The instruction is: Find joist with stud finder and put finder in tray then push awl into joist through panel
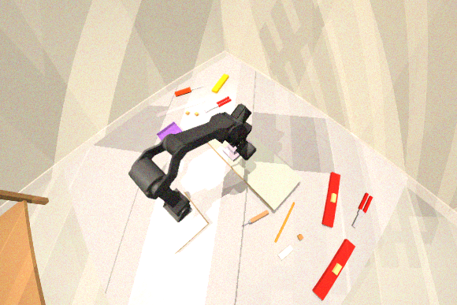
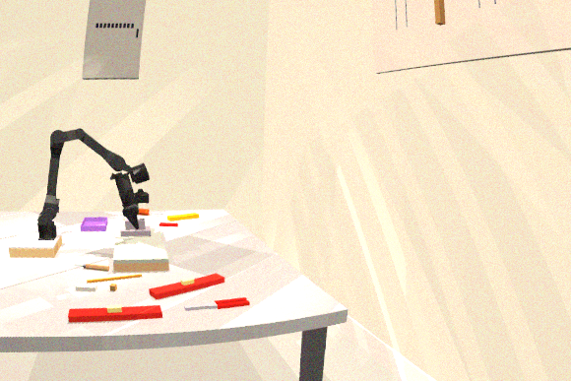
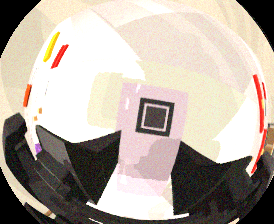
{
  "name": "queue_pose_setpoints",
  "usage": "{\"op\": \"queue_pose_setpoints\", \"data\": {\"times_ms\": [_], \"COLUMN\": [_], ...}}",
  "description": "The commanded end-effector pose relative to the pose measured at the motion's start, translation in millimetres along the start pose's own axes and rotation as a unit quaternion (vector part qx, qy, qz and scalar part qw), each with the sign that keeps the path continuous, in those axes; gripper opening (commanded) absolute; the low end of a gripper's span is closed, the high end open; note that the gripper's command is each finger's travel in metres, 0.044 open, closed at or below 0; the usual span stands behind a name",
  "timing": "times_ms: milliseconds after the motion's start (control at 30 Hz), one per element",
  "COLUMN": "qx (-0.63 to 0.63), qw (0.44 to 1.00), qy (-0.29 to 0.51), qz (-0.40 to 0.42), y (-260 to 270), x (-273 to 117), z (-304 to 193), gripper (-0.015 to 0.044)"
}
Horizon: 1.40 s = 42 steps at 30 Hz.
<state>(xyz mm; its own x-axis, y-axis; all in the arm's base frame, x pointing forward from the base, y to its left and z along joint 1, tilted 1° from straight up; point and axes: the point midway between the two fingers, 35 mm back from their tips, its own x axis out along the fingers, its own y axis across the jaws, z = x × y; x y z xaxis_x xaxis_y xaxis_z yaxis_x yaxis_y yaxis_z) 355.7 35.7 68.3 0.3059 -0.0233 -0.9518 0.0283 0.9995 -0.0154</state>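
The pale lilac stud finder (image 1: pixel 228 154) (image 2: pixel 129 232) (image 3: pixel 150 92) is low over or on the far half of the pale floor panel (image 1: pixel 272 182) (image 2: pixel 141 254) (image 3: pixel 213 100); the frames do not show whether it touches. Its dark square display shows in the wrist view, with no lit mark visible. My gripper (image 2: pixel 138 226) (image 3: pixel 149 152) is shut on the stud finder. The purple tray (image 1: pixel 169 131) (image 2: pixel 94 223) (image 3: pixel 38 148) stands left of the panel and looks empty. The awl (image 1: pixel 258 217) (image 2: pixel 98 267), with an orange-brown handle, lies on the table beside the panel's near end. No hole is visible.
Two red levels (image 1: pixel 331 199) (image 1: pixel 334 269), a pencil (image 1: pixel 284 222), a white block (image 1: pixel 285 252) and red-handled pliers (image 1: pixel 365 202) lie near the panel's near end. Beyond its far end lie a yellow bar (image 1: pixel 220 83), another red-handled tool (image 1: pixel 224 102) and a red-orange screwdriver (image 1: pixel 183 91).
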Motion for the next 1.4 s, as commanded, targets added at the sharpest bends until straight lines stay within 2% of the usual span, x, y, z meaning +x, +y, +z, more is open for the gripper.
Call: {"op": "queue_pose_setpoints", "data": {"times_ms": [0, 1367], "qx": [-0.001, 0.001], "qw": [1.0, 1.0], "qy": [0.0, 0.0], "qz": [0.003, 0.009], "y": [18, 167], "x": [0, -3], "z": [1, 1], "gripper": [0.0, 0.0]}}
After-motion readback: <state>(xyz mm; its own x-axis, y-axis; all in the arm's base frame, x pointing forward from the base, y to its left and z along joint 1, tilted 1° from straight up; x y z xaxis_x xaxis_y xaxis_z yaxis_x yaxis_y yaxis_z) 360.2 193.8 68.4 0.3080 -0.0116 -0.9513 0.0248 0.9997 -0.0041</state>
